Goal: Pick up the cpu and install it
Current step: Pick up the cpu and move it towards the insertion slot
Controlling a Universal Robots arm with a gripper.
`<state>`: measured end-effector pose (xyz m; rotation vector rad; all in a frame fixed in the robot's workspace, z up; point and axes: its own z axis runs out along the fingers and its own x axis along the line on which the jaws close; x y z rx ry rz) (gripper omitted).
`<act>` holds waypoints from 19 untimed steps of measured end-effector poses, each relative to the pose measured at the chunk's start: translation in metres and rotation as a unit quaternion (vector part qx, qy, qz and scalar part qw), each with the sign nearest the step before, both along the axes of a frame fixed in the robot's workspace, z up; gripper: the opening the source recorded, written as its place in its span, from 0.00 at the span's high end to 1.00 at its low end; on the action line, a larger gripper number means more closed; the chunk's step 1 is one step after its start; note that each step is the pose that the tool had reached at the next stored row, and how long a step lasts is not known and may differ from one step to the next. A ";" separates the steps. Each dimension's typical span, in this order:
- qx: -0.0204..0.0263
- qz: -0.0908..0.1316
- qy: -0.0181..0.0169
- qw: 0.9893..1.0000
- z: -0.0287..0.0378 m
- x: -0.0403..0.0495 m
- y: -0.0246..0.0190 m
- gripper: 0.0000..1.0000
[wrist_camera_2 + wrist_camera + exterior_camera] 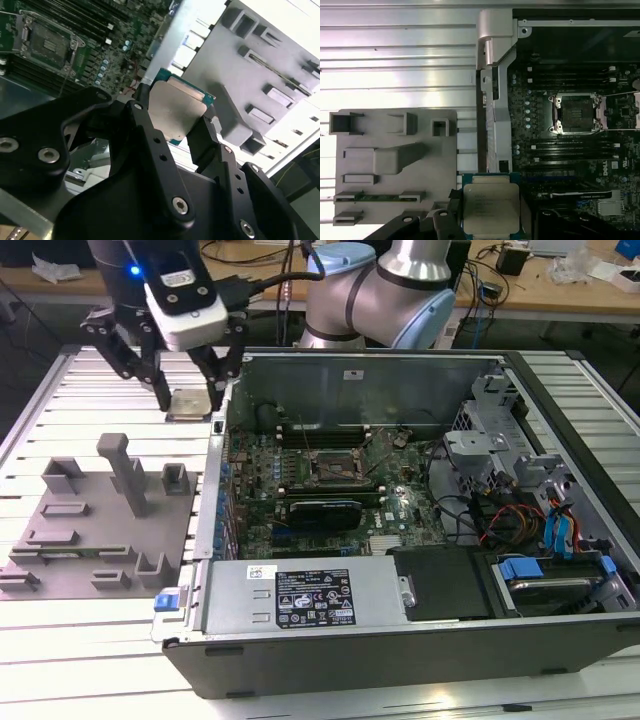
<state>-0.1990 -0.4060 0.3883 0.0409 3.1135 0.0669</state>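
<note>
Exterior view, its left to right: grey fixture plate [100, 530] lies flat on the slatted table [60, 660], with blocks and slots standing up from it. Next is the gripper [190, 398], over the table strip between the plate and the open PC case [400, 660]. Its fingers [160, 390] are about half open, pinching the cpu [189, 406] by two opposite edges. cpu is level, metal top up, outside the case, just beside its side wall and apart from the plate. Inside the case is the motherboard [255, 485], with the socket [335, 465] near its middle, well apart from the cpu. Drive cage [500, 430] and blue cables [560, 530] at the far end. First wrist view: socket's load plate is swung open. Second wrist view: black fingertips [142, 100] touch the cpu's edges on both sides
</note>
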 end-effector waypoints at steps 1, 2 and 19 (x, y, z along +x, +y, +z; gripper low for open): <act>0.000 0.000 0.000 1.000 0.0000 0.0029 0.0000 0.45; 0.000 0.000 0.000 1.000 0.0001 0.0075 0.0000 0.45; 0.000 0.000 0.000 1.000 0.0001 0.0893 0.0000 0.45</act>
